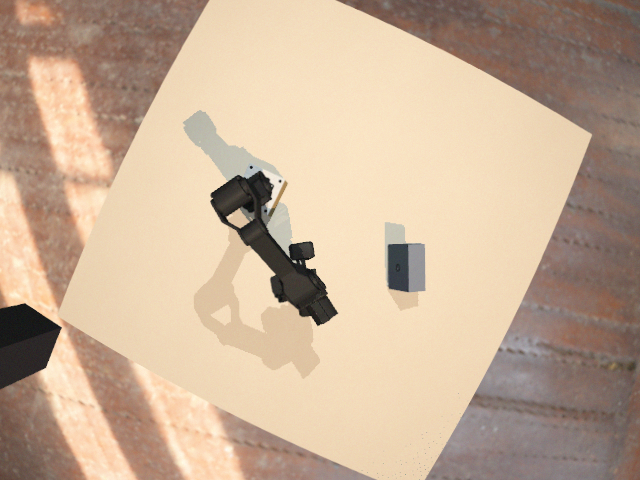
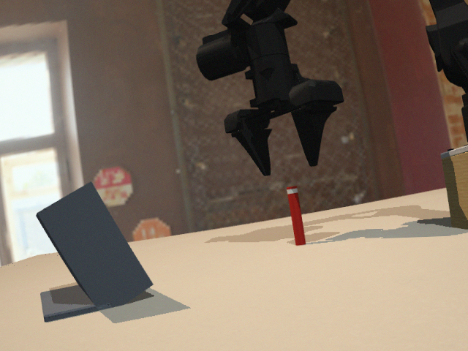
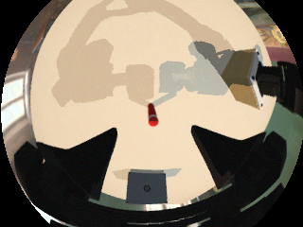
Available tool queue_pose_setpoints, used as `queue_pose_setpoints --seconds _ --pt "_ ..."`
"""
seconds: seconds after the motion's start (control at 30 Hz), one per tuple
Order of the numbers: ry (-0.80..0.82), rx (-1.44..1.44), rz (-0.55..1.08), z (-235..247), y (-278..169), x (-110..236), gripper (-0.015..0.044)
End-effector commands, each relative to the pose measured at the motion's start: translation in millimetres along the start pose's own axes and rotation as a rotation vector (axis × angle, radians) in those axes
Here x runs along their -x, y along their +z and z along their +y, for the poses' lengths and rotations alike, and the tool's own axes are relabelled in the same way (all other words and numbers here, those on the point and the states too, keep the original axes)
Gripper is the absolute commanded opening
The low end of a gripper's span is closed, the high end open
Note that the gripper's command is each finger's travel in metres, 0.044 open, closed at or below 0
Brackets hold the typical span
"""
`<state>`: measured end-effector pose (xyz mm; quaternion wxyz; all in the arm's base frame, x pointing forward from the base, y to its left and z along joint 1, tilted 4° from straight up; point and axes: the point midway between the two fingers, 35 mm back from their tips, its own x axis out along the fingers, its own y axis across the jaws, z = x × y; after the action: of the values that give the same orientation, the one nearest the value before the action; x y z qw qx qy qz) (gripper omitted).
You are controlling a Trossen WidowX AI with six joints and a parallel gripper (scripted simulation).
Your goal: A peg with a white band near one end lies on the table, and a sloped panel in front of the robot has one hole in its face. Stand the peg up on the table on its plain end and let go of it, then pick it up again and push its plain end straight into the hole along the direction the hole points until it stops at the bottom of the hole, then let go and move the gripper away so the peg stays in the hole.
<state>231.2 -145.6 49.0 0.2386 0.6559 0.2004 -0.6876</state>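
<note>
The red peg point(image 2: 297, 221) point(image 3: 151, 114) stands upright on the table, its white band at the top end. In the top view the arm hides it. My gripper point(image 2: 289, 170) point(image 3: 155, 130) is open and empty, pointing down, with its fingertips a little above the peg's top. In the wrist view the peg shows between the two fingers, slightly beyond the line of their tips. The dark sloped panel point(image 1: 398, 253) point(image 2: 94, 245) point(image 3: 137, 182) stands apart from the peg. Its one hole point(image 1: 398, 268) point(image 3: 147, 188) is empty; the exterior view does not show it.
The arm's base block point(image 1: 277, 198) point(image 2: 459, 185) point(image 3: 241, 71) is at the right in the exterior view. The panel's flat foot point(image 2: 68, 311) lies on the table. A black box-like object point(image 1: 25, 338) is at the left edge in the top view, off the table top.
</note>
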Motion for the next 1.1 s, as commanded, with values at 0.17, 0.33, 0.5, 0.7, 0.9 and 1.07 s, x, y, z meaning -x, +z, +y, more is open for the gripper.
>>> queue_pose_setpoints --seconds 0.17,0.33,0.5,0.7,0.9,1.07 --pt "0.002 -0.026 -0.003 1 0 -5 0.044" --pt "0.002 -0.026 -0.003 2 0 -13 0.044" --pt "0.002 -0.026 -0.003 2 0 -21 0.044" --pt "0.002 -0.026 -0.004 2 0 -31 0.044" --pt "0.002 -0.026 -0.004 2 0 -41 0.044" --pt "0.002 -0.026 -0.004 2 0 -49 0.044"
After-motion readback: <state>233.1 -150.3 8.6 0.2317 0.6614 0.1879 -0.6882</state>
